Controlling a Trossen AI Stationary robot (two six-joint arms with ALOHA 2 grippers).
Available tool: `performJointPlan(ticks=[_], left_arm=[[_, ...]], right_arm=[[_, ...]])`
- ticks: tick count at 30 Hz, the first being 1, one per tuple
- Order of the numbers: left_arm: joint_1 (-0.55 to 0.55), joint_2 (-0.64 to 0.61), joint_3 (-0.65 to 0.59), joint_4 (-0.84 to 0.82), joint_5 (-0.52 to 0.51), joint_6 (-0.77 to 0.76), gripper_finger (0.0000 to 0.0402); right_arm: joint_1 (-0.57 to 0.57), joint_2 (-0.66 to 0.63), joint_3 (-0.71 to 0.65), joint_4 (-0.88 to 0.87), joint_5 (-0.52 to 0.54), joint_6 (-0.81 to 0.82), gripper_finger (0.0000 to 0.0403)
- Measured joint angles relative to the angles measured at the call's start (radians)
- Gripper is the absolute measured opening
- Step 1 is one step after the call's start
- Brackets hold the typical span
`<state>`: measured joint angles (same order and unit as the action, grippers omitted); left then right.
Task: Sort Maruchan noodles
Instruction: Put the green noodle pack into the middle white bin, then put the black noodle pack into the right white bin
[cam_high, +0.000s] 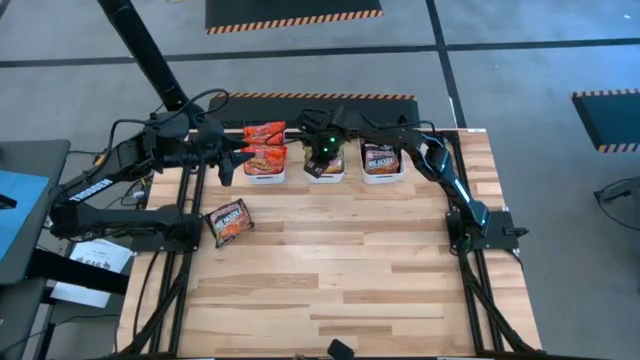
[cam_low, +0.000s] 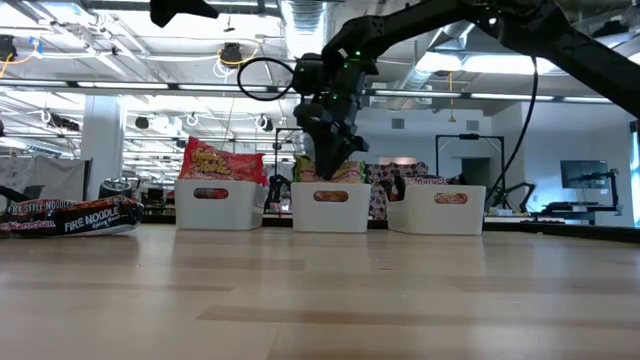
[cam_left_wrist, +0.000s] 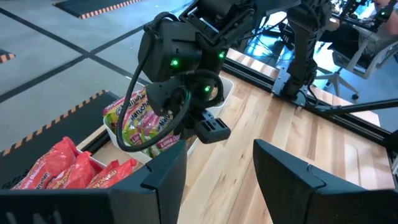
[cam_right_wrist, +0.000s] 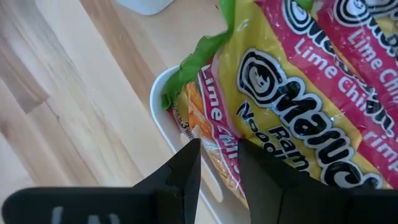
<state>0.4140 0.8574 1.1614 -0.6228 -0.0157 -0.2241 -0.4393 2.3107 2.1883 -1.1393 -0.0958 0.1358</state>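
Three white bins stand in a row at the table's far side. The left bin (cam_high: 265, 178) holds red-orange packets (cam_left_wrist: 59, 171), the middle bin (cam_high: 325, 177) green-yellow Lime Chili packets (cam_left_wrist: 140, 118), and the right bin (cam_high: 383, 180) black packets (cam_high: 381, 157). A black Fire Noodle packet (cam_high: 228, 222) lies flat on the table near the left edge. My right gripper (cam_right_wrist: 217, 165) points down into the middle bin, part open over a green-yellow packet. My left gripper (cam_left_wrist: 221, 168) hovers open beside the left bin and touches nothing. My right gripper has its two fingers apart at a green-yellow packet and pinches nothing. It comes from above, pointing down. The packet stands on edge inside the middle bin (cam_right_wrist: 163, 118) among the other green-yellow packets; its lower part is hidden by the bin wall.
The bins' fronts (cam_low: 330, 208) face the near side. Bare wood fills the table's near half and its right side. The left arm's base is at the left edge and the right arm's base (cam_high: 470, 225) at the right edge. Beyond the far edge there is floor with striped mats.
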Motion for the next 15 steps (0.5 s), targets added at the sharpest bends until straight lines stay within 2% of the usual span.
performJointPlan(ticks=[4,15], left_arm=[[0.000,0.000,0.000,0.000,0.000,0.000,0.0174],[0.000,0.000,0.000,-0.047,-0.024,0.097,0.0174]], right_arm=[[0.000,-0.005,0.003,-0.020,-0.027,0.024,0.0133],[0.033,-0.008,0.139,-0.151,-0.042,0.048,0.0133]])
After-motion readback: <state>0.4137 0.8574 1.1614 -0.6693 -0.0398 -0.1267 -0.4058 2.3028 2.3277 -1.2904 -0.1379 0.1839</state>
